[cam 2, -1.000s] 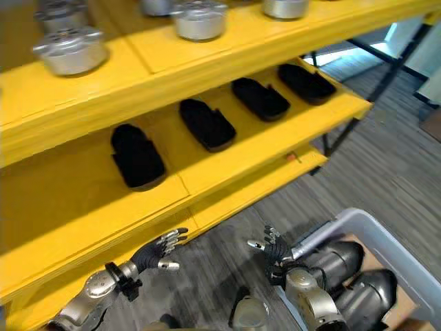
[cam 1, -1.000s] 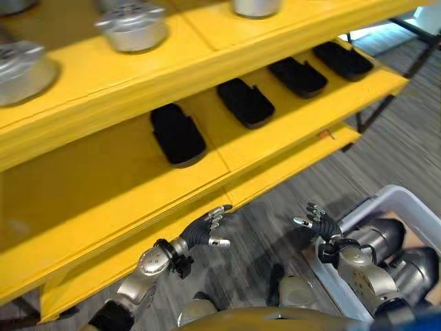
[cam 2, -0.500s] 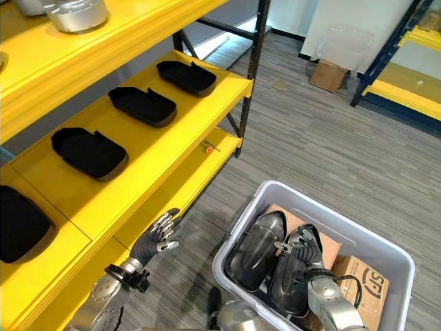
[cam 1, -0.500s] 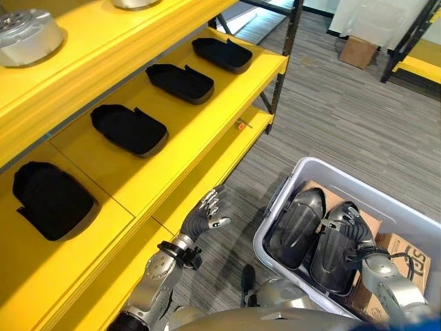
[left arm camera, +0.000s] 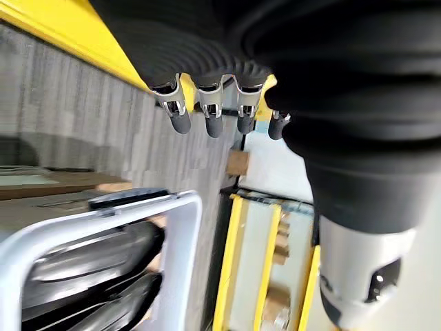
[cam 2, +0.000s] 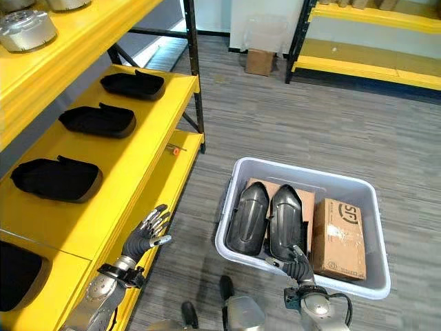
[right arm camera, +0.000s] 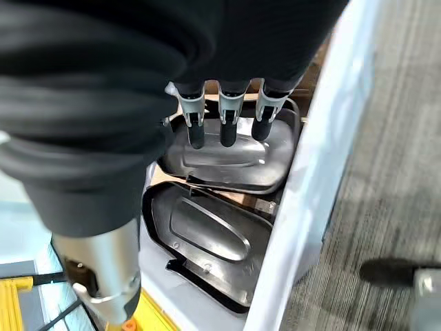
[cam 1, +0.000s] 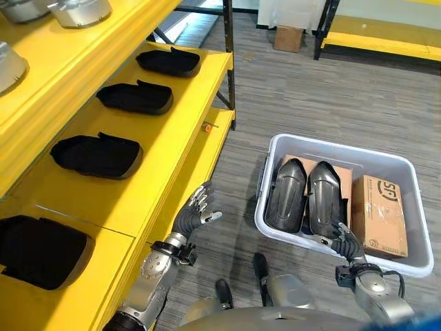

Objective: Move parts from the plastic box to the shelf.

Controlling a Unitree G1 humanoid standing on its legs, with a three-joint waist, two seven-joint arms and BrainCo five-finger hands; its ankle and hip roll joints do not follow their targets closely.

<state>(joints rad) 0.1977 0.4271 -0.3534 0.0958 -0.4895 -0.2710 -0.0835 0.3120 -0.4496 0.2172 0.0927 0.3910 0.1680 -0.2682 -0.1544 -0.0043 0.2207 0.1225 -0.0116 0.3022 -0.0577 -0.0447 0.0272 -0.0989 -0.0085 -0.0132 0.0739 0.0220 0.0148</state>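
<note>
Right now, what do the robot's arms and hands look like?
Both arms are shiny silver-grey metal with rounded joints. The left hand and the right hand have silver fingers with dark tips, and a thumb set apart. A dark ribbed cover wraps the back of each hand and the wrist, like a rubbery glove.

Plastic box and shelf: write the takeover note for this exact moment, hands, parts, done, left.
Left hand: open, holding nothing, beside the yellow shelf.
Right hand: open, holding nothing, over the near rim of the plastic box.
Parts: two dark parts lie side by side in the box, next to a cardboard box.
Done: four black trays sit on the middle shelf; they look empty.
Left: grasp each part and carry it to the shelf.
</note>
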